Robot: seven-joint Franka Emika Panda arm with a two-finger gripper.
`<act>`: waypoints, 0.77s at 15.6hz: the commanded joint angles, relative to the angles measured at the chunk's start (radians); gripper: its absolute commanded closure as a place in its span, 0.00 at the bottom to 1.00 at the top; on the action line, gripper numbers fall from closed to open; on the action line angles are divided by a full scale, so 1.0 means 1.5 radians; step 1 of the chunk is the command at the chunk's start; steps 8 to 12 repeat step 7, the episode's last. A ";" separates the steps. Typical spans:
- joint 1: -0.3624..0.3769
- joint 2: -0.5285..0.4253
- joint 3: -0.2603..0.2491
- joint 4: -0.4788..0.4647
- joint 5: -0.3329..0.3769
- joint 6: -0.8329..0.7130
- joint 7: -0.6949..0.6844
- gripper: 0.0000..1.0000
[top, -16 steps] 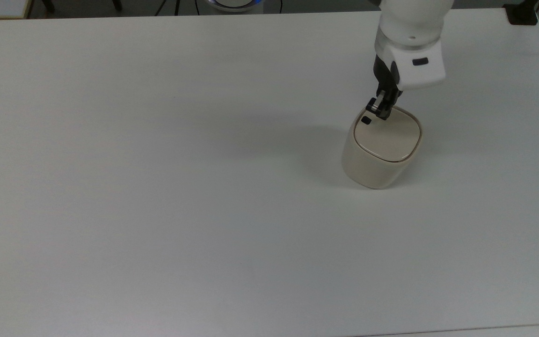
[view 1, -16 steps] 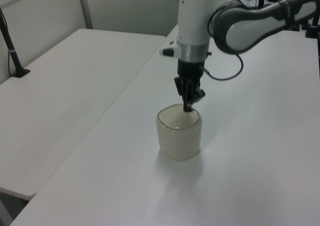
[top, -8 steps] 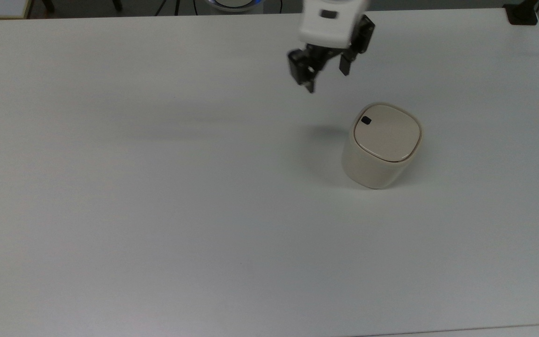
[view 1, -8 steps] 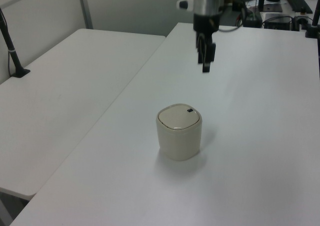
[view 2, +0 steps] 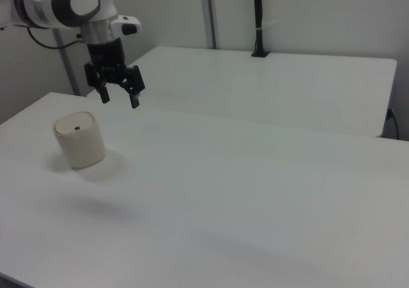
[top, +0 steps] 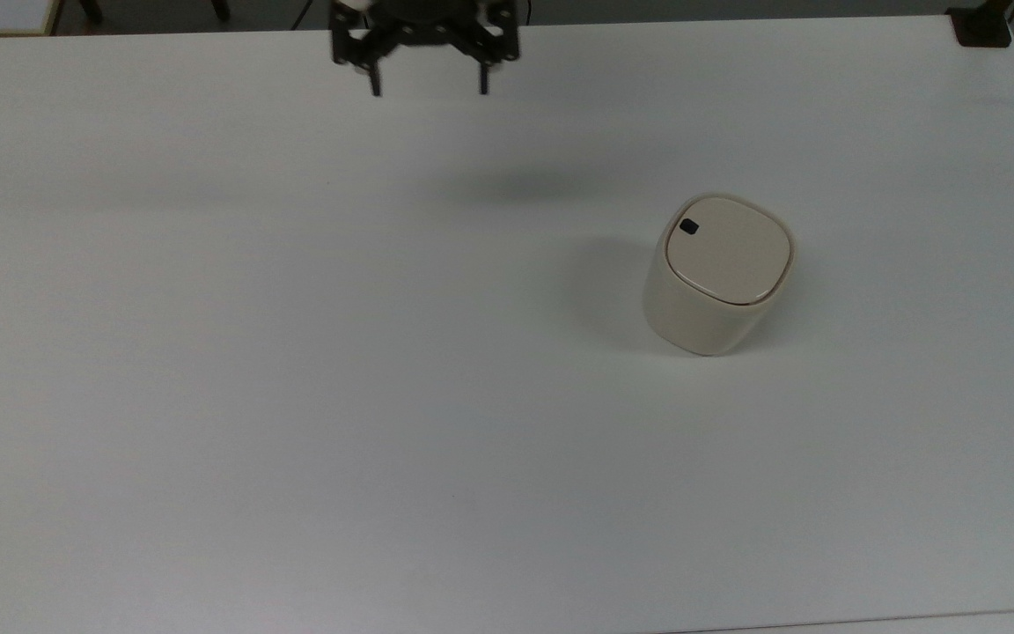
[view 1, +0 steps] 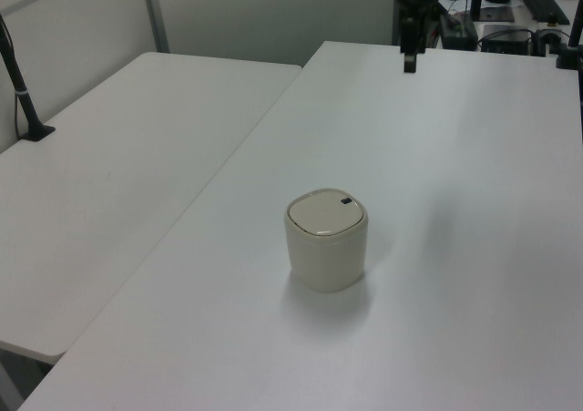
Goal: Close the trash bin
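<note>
The cream-beige trash bin stands upright on the white table, its flat lid lying down flush on the rim, with a small black button at one corner. It also appears as the bin in the left view and the bin in the right view. My gripper hangs open at the top edge of the top view, high above the table and far to the left of the bin. In the right view the gripper is above and to the right of the bin, holding nothing.
The white table spreads wide around the bin. A second white table adjoins it on the left view's left. A black post stands at the far table's back edge in the right view.
The gripper lifted off the bin's lid, opened, and swung away up and to the top view's left. The bin stayed in place with its lid down.
</note>
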 commanded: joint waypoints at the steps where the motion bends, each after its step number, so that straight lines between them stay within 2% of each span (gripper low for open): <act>1: -0.033 -0.042 0.011 -0.046 -0.011 -0.012 0.027 0.00; 5: -0.038 -0.037 0.001 -0.042 -0.011 -0.012 0.036 0.00; 7: -0.049 -0.031 -0.007 -0.018 -0.007 -0.013 0.037 0.00; 12: -0.049 -0.031 -0.007 -0.018 -0.007 -0.013 0.037 0.00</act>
